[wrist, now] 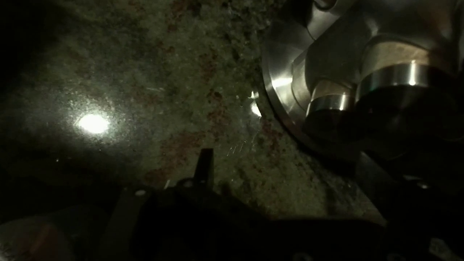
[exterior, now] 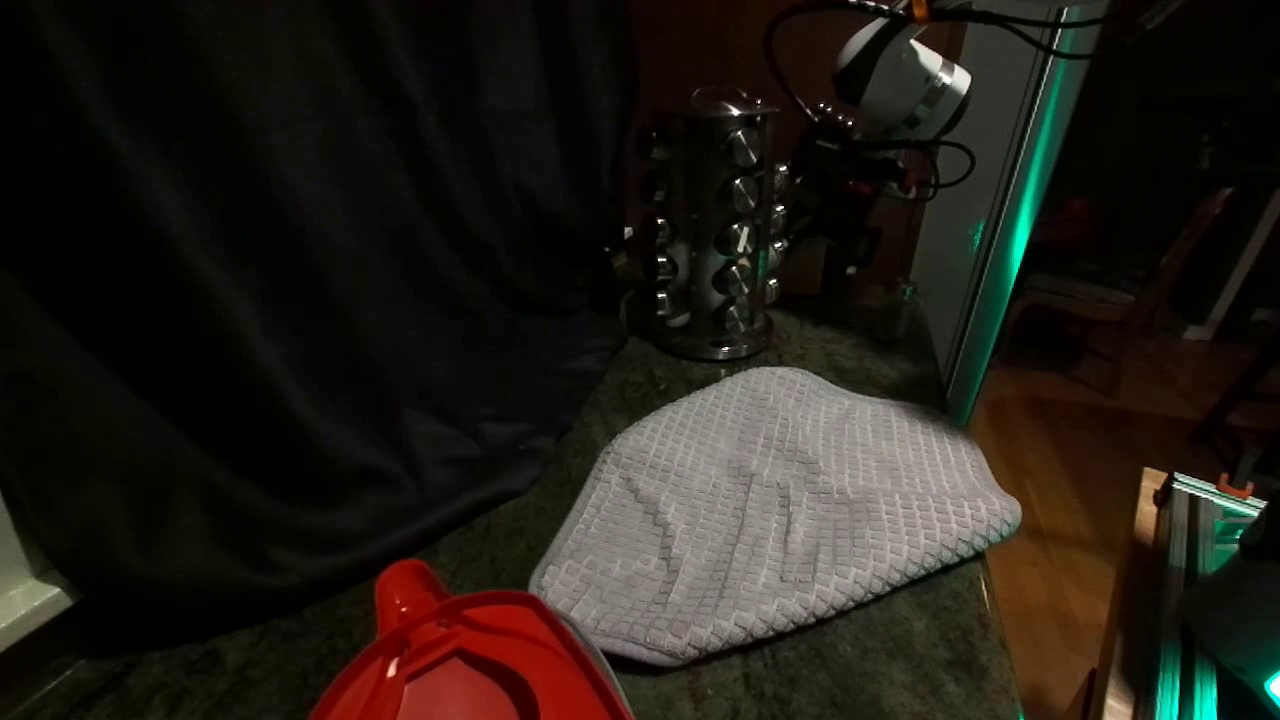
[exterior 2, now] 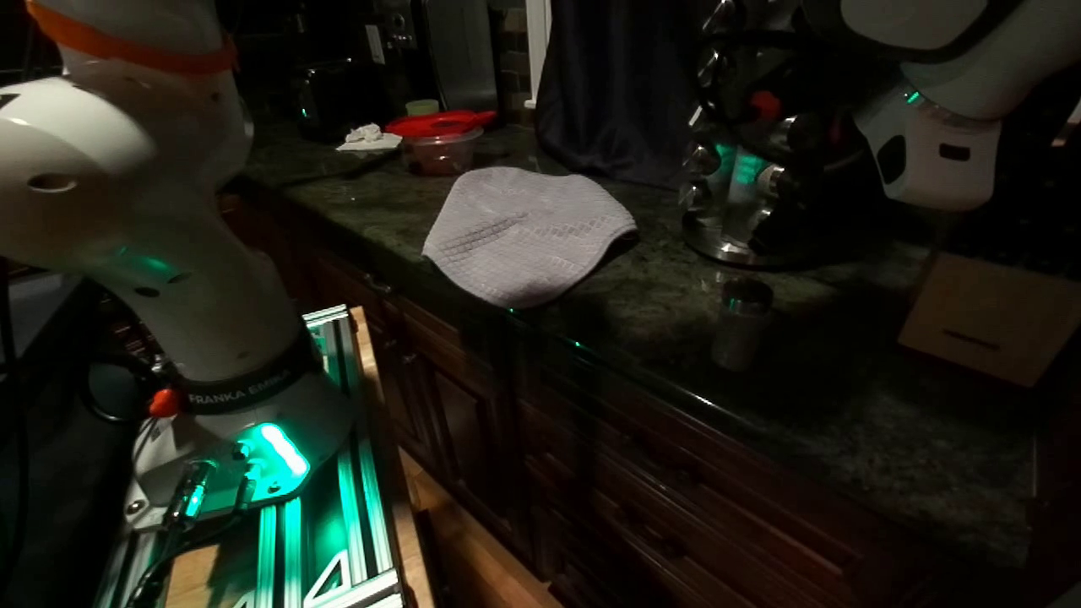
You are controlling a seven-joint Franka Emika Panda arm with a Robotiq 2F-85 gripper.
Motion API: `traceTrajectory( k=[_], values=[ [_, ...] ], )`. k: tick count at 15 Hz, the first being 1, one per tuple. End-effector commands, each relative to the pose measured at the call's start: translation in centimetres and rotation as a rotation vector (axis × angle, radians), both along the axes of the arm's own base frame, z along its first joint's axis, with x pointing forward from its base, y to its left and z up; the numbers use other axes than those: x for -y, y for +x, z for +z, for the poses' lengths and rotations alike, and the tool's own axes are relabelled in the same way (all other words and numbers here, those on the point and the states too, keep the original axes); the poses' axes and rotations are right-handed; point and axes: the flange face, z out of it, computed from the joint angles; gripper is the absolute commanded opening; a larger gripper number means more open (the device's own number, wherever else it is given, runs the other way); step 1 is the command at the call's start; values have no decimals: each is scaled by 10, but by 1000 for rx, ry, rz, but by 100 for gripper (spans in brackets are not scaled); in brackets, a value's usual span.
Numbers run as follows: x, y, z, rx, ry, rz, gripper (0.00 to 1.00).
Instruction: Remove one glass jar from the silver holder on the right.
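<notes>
**Black two-fingered gripper parted beside the round silver metal holder**

In the wrist view the fingers stand well apart, and the dark green stone countertop shows in the gap between them. The finger toward the holder merges with the shadow by its base; whether it touches cannot be told.

Small glass jars with shiny silver caps lie in the holder's stacked rows, caps facing outward. One clear glass jar with a dark lid stands upright on the countertop, apart from the holder, between its base and the counter's front edge.

In an exterior view the white robot arm and the dark parts at its wrist hide much of the holder. A tan, slant-sided block sits below the arm, near the holder. Black cables loop around the wrist.

A rumpled grey quilted cloth lies between the holder and a clear plastic tub topped by a bright red plastic lid. Crumpled white paper lies just beside the tub. A black fabric curtain hangs down to the countertop near the holder.
</notes>
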Motion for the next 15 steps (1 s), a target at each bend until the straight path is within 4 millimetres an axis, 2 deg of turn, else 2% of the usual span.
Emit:
traceTrajectory(
  k=[1, 15],
  values=[
    [-1, 12, -10, -11, 29, -7, 100],
    [-14, 24, -34, -61, 193, -119, 100]
  ],
)
